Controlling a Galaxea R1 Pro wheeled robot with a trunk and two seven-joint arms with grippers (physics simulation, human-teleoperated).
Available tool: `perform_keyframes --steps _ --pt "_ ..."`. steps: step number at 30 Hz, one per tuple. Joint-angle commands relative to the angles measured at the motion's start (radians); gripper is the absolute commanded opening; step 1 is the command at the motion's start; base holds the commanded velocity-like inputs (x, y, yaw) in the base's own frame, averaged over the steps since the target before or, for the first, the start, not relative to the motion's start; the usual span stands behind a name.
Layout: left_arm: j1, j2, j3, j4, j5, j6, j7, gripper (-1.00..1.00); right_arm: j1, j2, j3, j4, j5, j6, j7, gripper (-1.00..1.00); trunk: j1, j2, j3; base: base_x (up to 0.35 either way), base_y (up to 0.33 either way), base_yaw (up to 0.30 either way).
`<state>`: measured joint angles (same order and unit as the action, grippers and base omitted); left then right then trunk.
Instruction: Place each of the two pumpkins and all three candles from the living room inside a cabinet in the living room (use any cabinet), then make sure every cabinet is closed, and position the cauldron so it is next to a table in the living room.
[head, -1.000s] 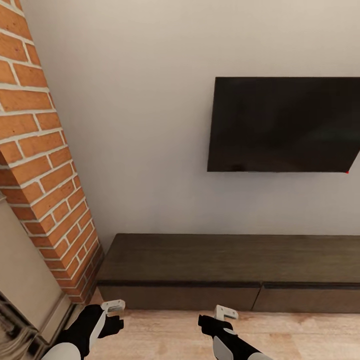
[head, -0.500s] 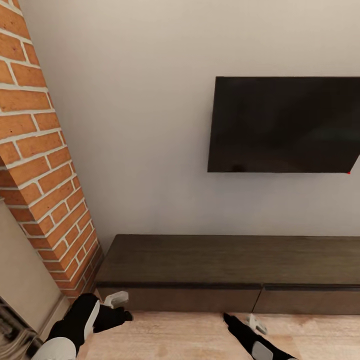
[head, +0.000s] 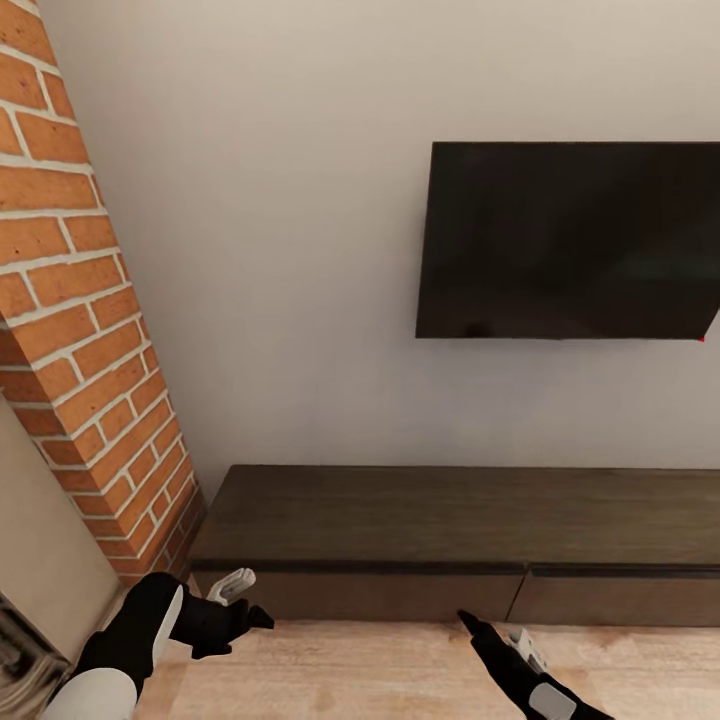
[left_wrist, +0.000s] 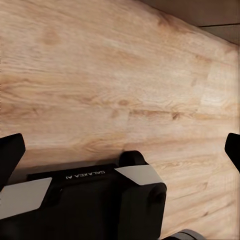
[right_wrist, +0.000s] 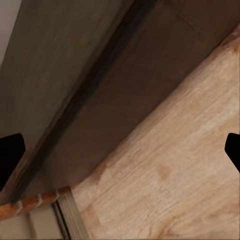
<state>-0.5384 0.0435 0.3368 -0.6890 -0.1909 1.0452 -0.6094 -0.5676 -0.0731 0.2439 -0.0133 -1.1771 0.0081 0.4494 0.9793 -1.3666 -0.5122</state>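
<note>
At approx. 5 o'clock of the head view, low against the wall, stands the cabinet: long, dark-brown, flat top, with two front panels meeting at a vertical seam. Both panels look flush, so I judge it is closed. A black TV hangs above it at 2 o'clock, a brick column stands at 9 o'clock, and the wood floor runs at 6 o'clock.

The left gripper is at 7 o'clock, just before the cabinet's left end and apart from it. In the left wrist view its dark fingertips stand wide at both edges with bare floor between, so the fingers are spread and hold nothing. The right gripper is at 5 o'clock, near the seam but not touching. The right wrist view looks along the cabinet front, fingertips far apart, also spread and empty.

Handling, as a judgement: the cabinet is rigid, heavy wood and will not shift; only a front panel should move. No knob or handle is visible, the faces are smooth and prob. slippery for pads. The best hold is likely the dark gap under the top lip, or the panel edge at the seam, hooked with one finger and pulled. Whether the panels hinge or slide I cannot tell.
</note>
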Motion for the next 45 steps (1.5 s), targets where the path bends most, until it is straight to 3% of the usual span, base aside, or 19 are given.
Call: perform_keyframes --steps 1,13,22,30,32,34,35,40,45 --pt "0.0 0.004 0.001 0.0 0.001 0.001 -0.002 1.0 0.0 0.0 -0.004 0.0 -0.004 0.004 0.011 1.0 0.004 -0.007 -0.003 -0.011 0.0 0.0" --pt "0.0 0.015 0.001 -0.001 0.002 0.002 -0.018 1.0 0.0 0.01 -0.007 0.004 -0.005 0.002 0.028 1.0 0.05 -0.091 -0.041 -0.094 0.0 0.0" --pt "0.0 0.022 -0.002 0.0 -0.003 0.002 -0.157 1.0 0.029 0.016 -0.013 0.0 -0.017 -0.002 0.03 1.0 0.084 -0.154 -0.069 -0.033 0.0 0.0" --pt "0.0 0.025 -0.006 0.0 -0.004 0.002 -0.181 1.0 0.034 0.019 -0.02 -0.007 -0.031 -0.048 0.022 1.0 0.115 -0.21 -0.094 -0.148 0.0 0.0" --pt "0.0 0.027 -0.005 0.0 -0.003 0.002 -0.182 1.0 0.034 0.019 -0.055 -0.008 -0.045 -0.051 0.028 1.0 0.123 -0.224 -0.1 -0.03 0.0 0.0" --pt "0.0 0.03 -0.003 0.0 -0.003 0.002 -0.182 1.0 0.034 0.019 -0.13 -0.008 -0.065 -0.053 0.026 1.0 0.13 -0.238 -0.107 -0.156 0.0 0.0" --pt "0.0 0.031 -0.003 0.0 -0.003 0.002 -0.182 1.0 0.034 0.019 -0.15 -0.008 -0.065 -0.056 0.025 1.0 0.134 -0.245 -0.11 -0.25 0.0 0.0" --pt "0.0 0.037 -0.001 0.0 -0.002 0.002 -0.182 1.0 0.034 0.025 -0.186 -0.01 -0.069 -0.088 0.027 1.0 0.153 -0.28 -0.125 -0.127 0.0 0.0" --pt "0.0 0.038 -0.002 0.0 -0.002 0.002 -0.182 1.0 0.034 0.05 -0.227 -0.022 -0.079 -0.092 0.044 1.0 0.173 -0.315 -0.141 -0.016 0.0 0.0"
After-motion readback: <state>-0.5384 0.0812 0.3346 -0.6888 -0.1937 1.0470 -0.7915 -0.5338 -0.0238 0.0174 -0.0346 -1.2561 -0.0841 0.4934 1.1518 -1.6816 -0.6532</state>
